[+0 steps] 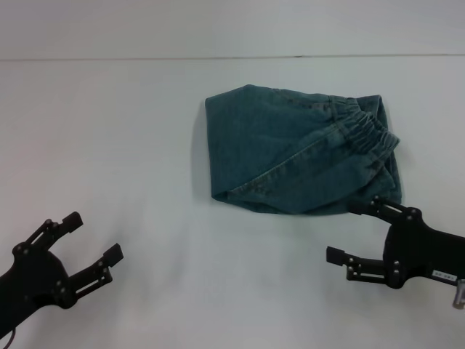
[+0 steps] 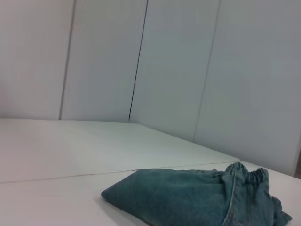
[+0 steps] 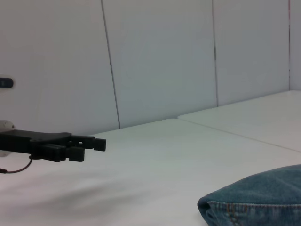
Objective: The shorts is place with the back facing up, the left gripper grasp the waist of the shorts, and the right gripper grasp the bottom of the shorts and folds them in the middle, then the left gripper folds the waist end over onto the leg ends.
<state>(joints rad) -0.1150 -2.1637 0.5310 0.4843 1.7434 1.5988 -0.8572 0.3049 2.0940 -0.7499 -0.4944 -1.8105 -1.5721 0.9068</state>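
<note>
— Where are the folded blue denim shorts [image 1: 298, 153]?
— Bunched on the white table [image 1: 109, 131], right of centre; elastic waist apparently uppermost.
— The grippers?
— Left gripper [image 1: 93, 238] near-left, spread, empty; right gripper [image 1: 356, 231] agape just beside the hem, holding nothing.

Your left gripper [image 1: 91, 243] is matte black all over, with two slim linkage fingers ending in blocky rectangular pads and small pale screw heads at the joints. Your right gripper [image 1: 354, 231] has the same black, jointed build, and its body carries a small white label with dark lettering next to a silver-grey fitting at its right end.
</note>
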